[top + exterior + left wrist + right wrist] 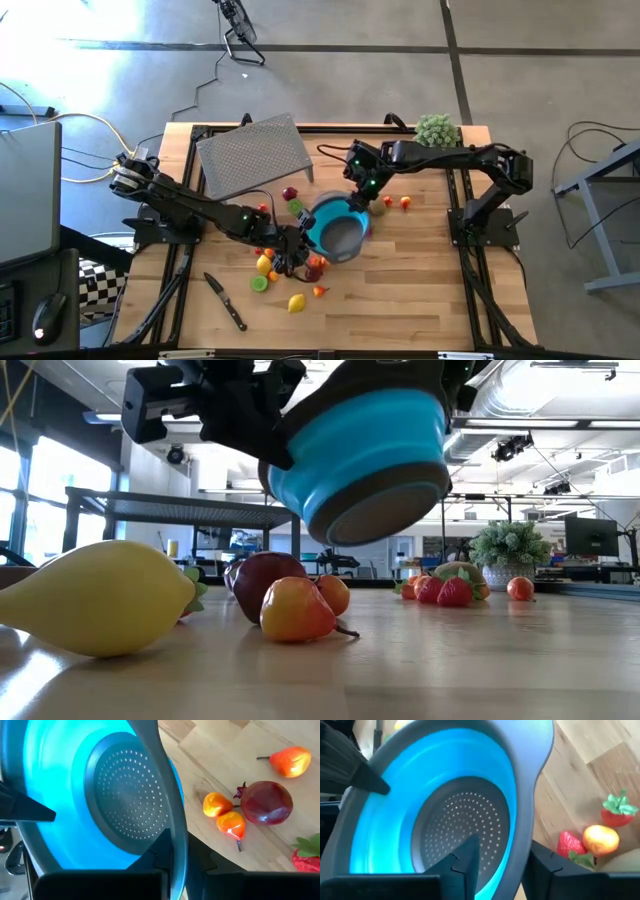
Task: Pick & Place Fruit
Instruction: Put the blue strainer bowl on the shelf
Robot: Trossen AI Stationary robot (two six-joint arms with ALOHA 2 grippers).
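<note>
Above desk (420, 280), bowl (338, 226) tilted, airborne; left hand (170, 865) clenched on rim, right hand (492, 855) straddles rim, grip unclear. Fruit (296, 610) likely light, hard, roll-prone; pinch midbody.

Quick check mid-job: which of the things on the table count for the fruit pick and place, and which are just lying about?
For the job:
- small toy fruits, e.g. yellow lemon, dark maroon fruit, red strawberries
- teal perforated colander bowl, lifted off the table between both grippers

Lying about:
- black-handled knife
- fuzzy pale green plant ball
- grey mesh tray
</note>
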